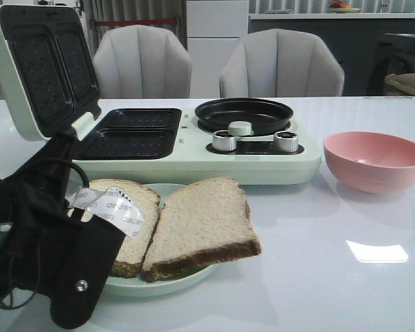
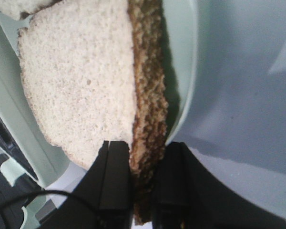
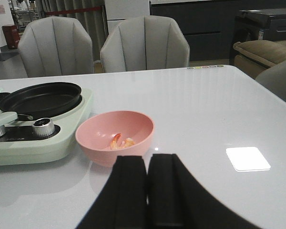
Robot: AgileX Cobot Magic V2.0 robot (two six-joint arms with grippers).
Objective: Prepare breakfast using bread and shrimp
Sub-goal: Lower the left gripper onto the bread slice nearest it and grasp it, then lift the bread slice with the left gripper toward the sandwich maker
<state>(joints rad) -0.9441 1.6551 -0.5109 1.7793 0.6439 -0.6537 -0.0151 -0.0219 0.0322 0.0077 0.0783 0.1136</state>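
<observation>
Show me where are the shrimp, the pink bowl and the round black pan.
shrimp [image 3: 122, 141]: right wrist view, on the orange bodies.
pink bowl [image 1: 373, 173]: front view, on its outer wall.
round black pan [image 1: 243, 111]: front view, on its inner floor.

A glossy white table [image 1: 332, 277] filled the lower frame, bearing a mint breakfast maker [image 1: 194, 162] at centre, a pink bowl [image 1: 375, 160] right, a pale plate [image 1: 152, 283] lower left.
</observation>
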